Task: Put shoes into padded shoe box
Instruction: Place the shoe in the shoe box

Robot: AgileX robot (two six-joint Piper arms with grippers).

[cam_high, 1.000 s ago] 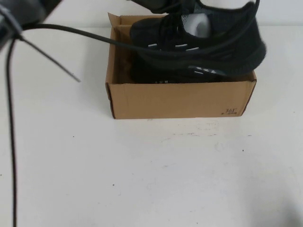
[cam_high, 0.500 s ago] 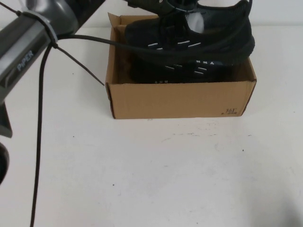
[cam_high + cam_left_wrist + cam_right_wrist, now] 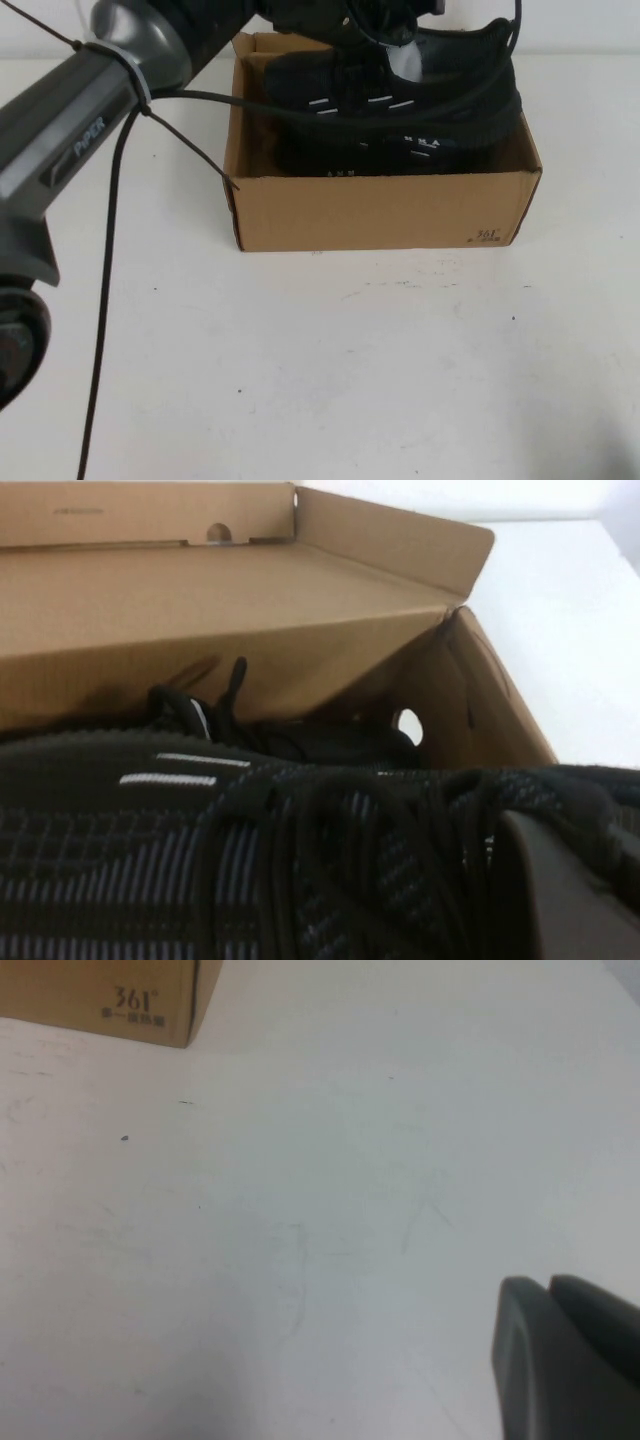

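The brown cardboard shoe box [image 3: 380, 212] stands at the table's far middle, "361" print on its front right corner. One black sneaker [image 3: 405, 153] lies inside it on its side. My left gripper [image 3: 385, 25] reaches over the box from the left and is shut on the second black sneaker [image 3: 400, 92]. It holds that sneaker by the laces area, low over the first one and partly inside the box. In the left wrist view the held sneaker [image 3: 200, 860] fills the foreground, with the other shoe [image 3: 330, 742] and the box wall [image 3: 150, 610] behind. My right gripper [image 3: 548, 1285] is shut and empty over bare table.
The left arm [image 3: 70, 150] and its black cable [image 3: 110, 260] cross the table's left side. The box's "361" corner [image 3: 135, 1002] shows in the right wrist view, away from the right gripper. White table [image 3: 350, 370] lies in front of the box.
My left arm has swung further in and carried the held sneaker down and leftward, from above the box's right side to low over the first shoe.
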